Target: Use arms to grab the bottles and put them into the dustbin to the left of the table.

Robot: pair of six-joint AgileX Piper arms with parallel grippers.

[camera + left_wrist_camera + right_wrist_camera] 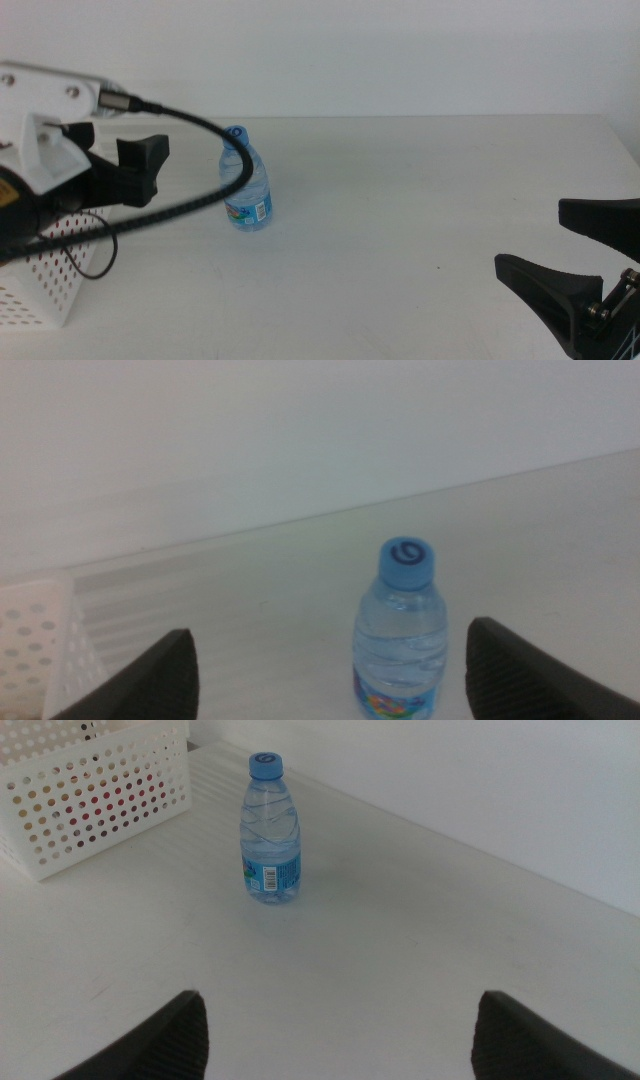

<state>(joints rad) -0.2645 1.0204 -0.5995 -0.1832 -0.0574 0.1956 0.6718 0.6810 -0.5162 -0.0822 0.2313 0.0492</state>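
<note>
A small clear water bottle (pixel 247 188) with a blue cap and label stands upright on the white table (pixel 420 190), left of centre. My left gripper (pixel 120 160) hovers just left of it, above the dustbin (pixel 40 290), a white perforated basket at the table's left edge. In the left wrist view the bottle (pixel 400 630) stands ahead between the wide-open jaws of the left gripper (pixel 330 632), apart from both. My right gripper (pixel 530 238) waits open and empty at the lower right. The right wrist view shows the bottle (pixel 269 830) and the dustbin (pixel 90 790), with something red showing through its holes.
The tabletop runs bare from the bottle to the right gripper. A thick black cable (pixel 200 205) from the left arm arcs in front of the bottle. A pale wall stands behind the table's far edge.
</note>
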